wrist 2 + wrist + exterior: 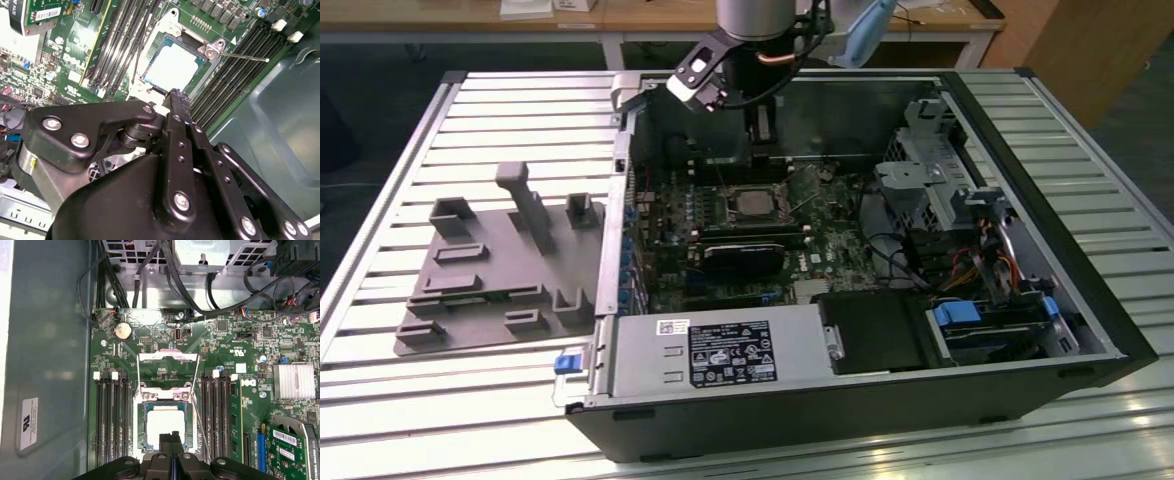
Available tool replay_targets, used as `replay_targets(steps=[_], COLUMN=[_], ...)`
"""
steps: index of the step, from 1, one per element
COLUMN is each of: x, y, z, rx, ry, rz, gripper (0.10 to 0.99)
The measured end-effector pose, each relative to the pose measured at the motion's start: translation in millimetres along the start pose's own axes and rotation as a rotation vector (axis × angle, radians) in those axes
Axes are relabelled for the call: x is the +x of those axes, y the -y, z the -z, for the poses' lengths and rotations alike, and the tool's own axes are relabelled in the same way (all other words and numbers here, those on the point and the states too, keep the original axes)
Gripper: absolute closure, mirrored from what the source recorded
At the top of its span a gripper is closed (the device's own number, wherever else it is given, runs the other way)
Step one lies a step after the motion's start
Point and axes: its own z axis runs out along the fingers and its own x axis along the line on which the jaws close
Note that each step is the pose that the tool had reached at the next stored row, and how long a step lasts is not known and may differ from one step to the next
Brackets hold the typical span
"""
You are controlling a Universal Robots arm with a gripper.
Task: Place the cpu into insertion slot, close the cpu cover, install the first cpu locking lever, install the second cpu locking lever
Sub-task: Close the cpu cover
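The cpu (166,424), a dull silver square, lies flat inside the insertion slot (141,405) on the green board; in the exterior view the cpu (750,203) sits mid-board. The cpu cover (168,355), a thin silvery frame, is folded back off the slot, with green board showing through its window. A thin wire locking lever (245,57) stands free beside the socket. My gripper (170,437) hovers just above the cpu's near edge, its black fingers shut together with nothing between them. The gripper (175,95) tips point at the cpu (172,67). In the exterior view the gripper (761,130) hangs over the case's far side.
Long black memory slots (112,420) flank the socket on both sides. A silver heatsink block (740,255) sits off to one side of the socket, with cables (150,270) and a graphics card (295,450) nearby. The case walls (1067,250) enclose the board. A grey fixture tray (494,270) lies on the table at the exterior view's left.
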Motion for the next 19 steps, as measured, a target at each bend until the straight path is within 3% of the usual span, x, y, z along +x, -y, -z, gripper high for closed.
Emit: replay_targets(steps=[19], x=[1.0], y=[-30.5], z=[-2.9], rx=[0.0], ry=[-0.0001], rz=[0.0], gripper=[0.98])
